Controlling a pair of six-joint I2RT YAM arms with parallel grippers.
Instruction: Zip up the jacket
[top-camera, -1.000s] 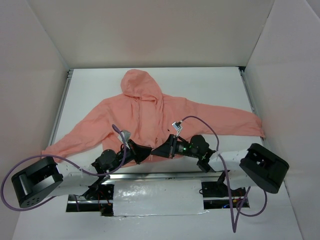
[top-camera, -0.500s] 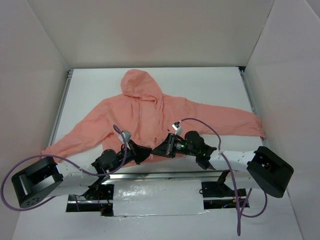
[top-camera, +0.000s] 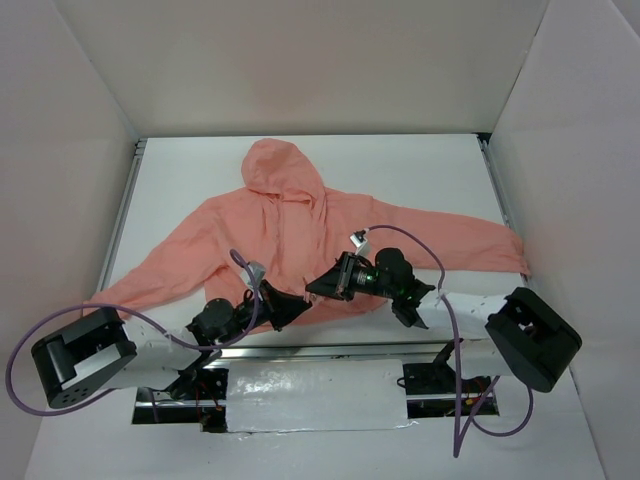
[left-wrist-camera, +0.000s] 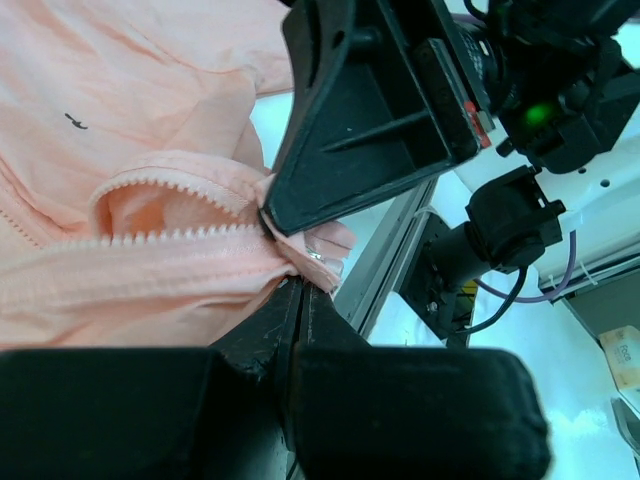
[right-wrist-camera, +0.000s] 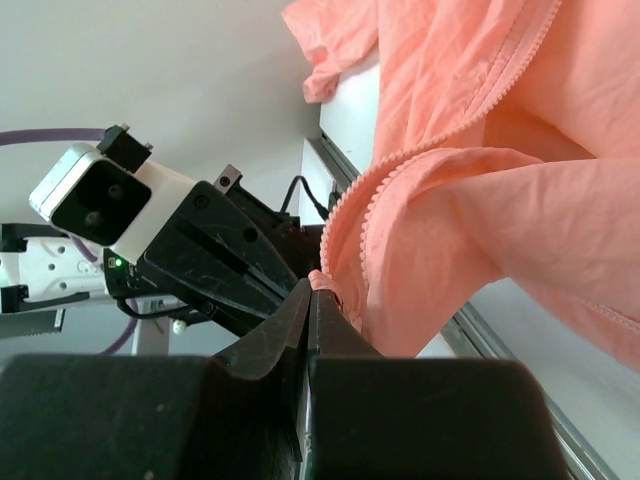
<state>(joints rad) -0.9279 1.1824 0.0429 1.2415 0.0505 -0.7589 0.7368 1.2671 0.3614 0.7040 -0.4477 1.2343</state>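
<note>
Together, both jaws pinch jacket (top-camera: 290, 225) hem, table rail (top-camera: 330, 351) just beside.

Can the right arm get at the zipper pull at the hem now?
Probably yes: the right gripper is shut on the jacket right beside the pull, though the left gripper crowds that spot.

L gripper (left-wrist-camera: 298, 288), black, 2 fingers pressed together at 6 o'clock, pinches salmon-pink soft fabric jacket (left-wrist-camera: 150, 80) below its zipper teeth (left-wrist-camera: 160, 238). Black R gripper (left-wrist-camera: 268, 218), entering from 1 o'clock, nips same hem. Tiny dark logo (left-wrist-camera: 75, 122) at 10 o'clock.
</note>
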